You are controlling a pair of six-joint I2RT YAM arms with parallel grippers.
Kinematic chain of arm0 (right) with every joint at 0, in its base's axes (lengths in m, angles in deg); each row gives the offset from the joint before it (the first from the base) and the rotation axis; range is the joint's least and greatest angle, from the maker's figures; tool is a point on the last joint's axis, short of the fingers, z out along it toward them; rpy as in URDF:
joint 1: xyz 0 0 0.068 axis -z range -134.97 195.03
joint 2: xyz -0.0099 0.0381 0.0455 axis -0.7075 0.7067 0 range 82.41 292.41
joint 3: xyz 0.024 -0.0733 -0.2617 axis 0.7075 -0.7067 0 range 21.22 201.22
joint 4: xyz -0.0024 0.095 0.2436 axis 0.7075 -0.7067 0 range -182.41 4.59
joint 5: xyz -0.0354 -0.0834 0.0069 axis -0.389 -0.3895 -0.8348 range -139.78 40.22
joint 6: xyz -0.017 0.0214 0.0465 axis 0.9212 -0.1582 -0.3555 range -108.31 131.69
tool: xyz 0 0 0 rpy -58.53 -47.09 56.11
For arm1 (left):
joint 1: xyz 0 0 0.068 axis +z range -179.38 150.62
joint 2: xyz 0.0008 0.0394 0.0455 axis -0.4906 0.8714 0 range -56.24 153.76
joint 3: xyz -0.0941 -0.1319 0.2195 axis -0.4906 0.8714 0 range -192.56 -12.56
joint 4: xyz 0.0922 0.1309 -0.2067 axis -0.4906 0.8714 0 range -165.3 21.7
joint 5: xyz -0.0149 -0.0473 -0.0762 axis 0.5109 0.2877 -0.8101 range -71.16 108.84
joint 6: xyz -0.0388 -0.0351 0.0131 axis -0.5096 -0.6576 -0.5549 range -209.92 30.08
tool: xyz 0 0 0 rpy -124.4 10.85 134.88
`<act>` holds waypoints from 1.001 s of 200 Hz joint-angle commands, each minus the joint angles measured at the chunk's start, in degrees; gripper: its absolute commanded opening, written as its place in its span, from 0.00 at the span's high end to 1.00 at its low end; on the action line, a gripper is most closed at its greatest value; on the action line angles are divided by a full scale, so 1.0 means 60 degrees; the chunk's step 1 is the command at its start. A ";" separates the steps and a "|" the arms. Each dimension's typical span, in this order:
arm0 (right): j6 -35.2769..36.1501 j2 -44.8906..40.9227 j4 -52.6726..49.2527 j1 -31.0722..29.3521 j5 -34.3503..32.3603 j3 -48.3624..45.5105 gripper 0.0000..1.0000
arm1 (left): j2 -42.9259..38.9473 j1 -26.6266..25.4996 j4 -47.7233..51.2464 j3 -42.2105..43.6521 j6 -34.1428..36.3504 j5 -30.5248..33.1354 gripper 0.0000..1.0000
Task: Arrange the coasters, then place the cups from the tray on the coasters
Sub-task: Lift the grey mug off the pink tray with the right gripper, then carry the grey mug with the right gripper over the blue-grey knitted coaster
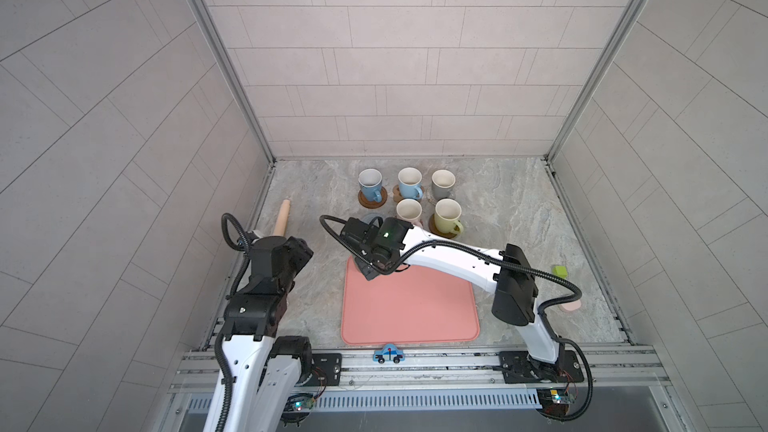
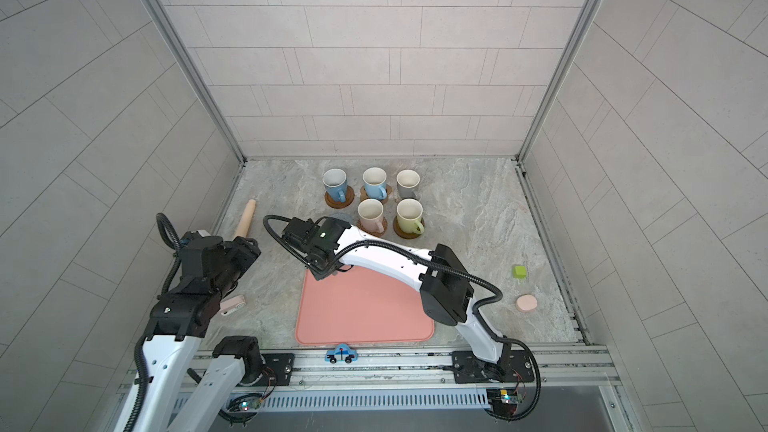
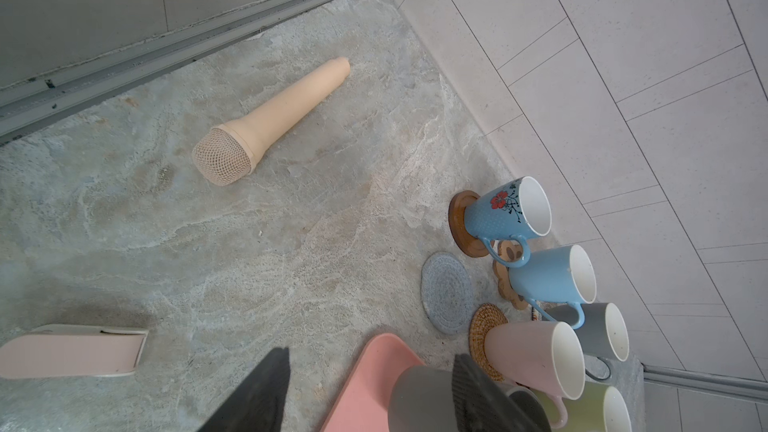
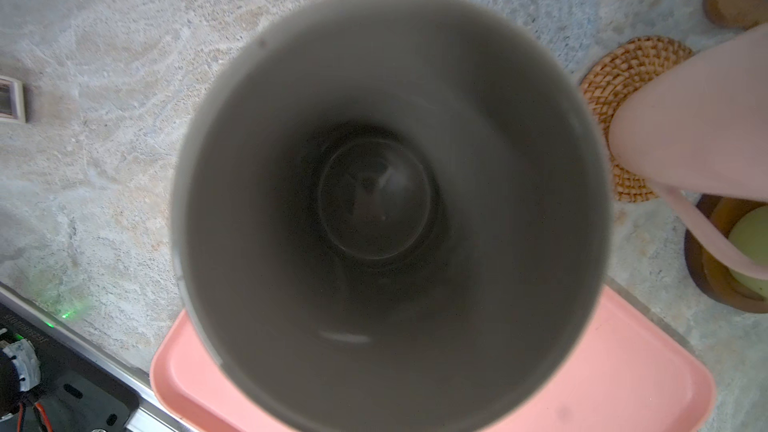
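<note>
My right gripper (image 1: 367, 270) is shut on the dark grey cup (image 4: 374, 201) over the far left corner of the pink tray (image 1: 411, 309); its fingers are hidden by the cup. Just beyond lies the bare grey-blue woven coaster (image 3: 446, 292). Behind it stand a flowered blue cup (image 1: 370, 184) on a dark brown coaster (image 1: 365, 202), a plain blue cup (image 1: 409, 182) on the paw-print coaster (image 1: 398, 192), a short grey cup (image 1: 442, 184), a pink cup (image 1: 408, 209) on the rattan coaster (image 3: 484, 322), and a yellow-green cup (image 1: 448, 216) on a dark brown coaster (image 1: 440, 233). My left gripper (image 3: 372, 355) is open and empty.
A tan toy microphone (image 1: 282, 216) lies by the left wall. A pale pink case (image 2: 232, 305) sits beside the left arm. A green block (image 1: 560, 272) and a pink disc (image 2: 526, 303) lie at the right. A blue toy car (image 1: 388, 354) rests on the front rail.
</note>
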 commanded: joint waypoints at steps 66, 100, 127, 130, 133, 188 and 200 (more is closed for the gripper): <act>0.0379 -0.0300 -0.0118 0.0412 -0.0290 0.1129 0.89 | -0.0052 0.0054 -0.0164 0.0149 -0.0199 0.0015 0.31; 0.0566 -0.0104 -0.0199 0.0670 -0.0273 0.1524 0.89 | -0.0159 0.0044 -0.0118 0.0196 -0.0269 0.0009 0.31; 0.0715 -0.0023 -0.0257 0.0897 -0.0183 0.1685 0.89 | -0.0174 0.0059 -0.0104 0.0226 -0.0270 0.0028 0.31; 0.0739 -0.0009 -0.0271 0.0918 -0.0183 0.1713 0.89 | -0.0161 0.0051 -0.0105 0.0225 -0.0273 0.0027 0.31; 0.0766 0.0005 -0.0282 0.0942 -0.0166 0.1749 0.89 | -0.0167 0.0044 -0.0103 0.0232 -0.0270 0.0027 0.31; 0.1129 0.0370 -0.0489 0.1332 0.0108 0.2342 0.89 | -0.0041 0.0050 -0.0152 0.0152 -0.0242 -0.0044 0.31; 0.1219 0.0496 -0.0554 0.1403 0.0166 0.2498 0.89 | -0.0056 0.0044 -0.0124 0.0139 -0.0240 -0.0038 0.31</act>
